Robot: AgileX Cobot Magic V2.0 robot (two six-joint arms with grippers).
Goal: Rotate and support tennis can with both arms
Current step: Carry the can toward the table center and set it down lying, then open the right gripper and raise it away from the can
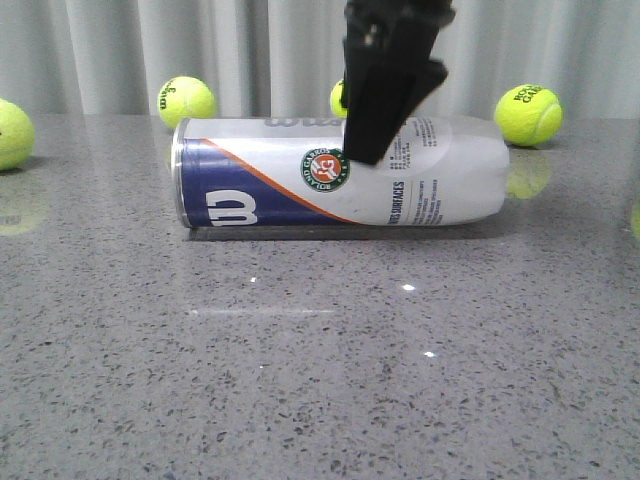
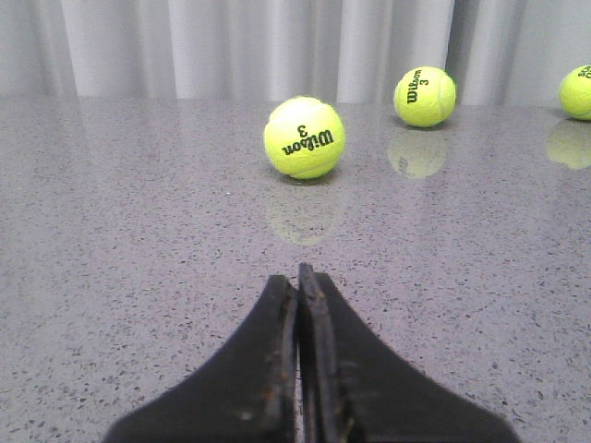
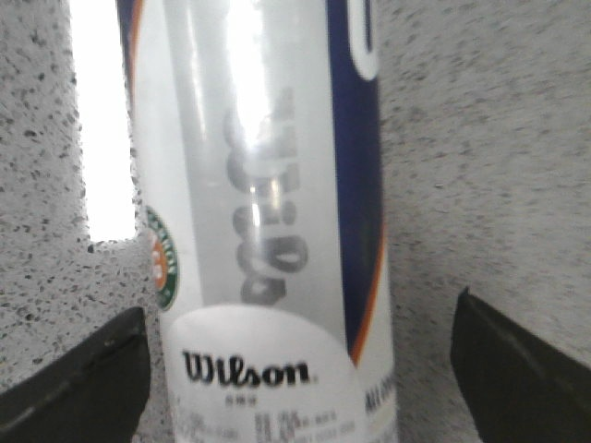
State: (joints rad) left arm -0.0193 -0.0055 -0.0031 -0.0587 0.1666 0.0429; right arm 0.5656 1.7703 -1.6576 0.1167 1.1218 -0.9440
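The tennis can lies on its side on the grey table, its navy section with the white W to the left and the round red-green emblem facing the front camera. My right gripper comes down from above over the can's middle. In the right wrist view it is open, one black finger on each side of the can, with gaps between the fingers and the can. My left gripper is shut and empty, low over bare table, and out of the front view.
Yellow-green tennis balls lie behind the can: one at back left, one at back right, one at the far left edge. The left wrist view shows a ball ahead of the fingers and another farther off. A curtain hangs behind.
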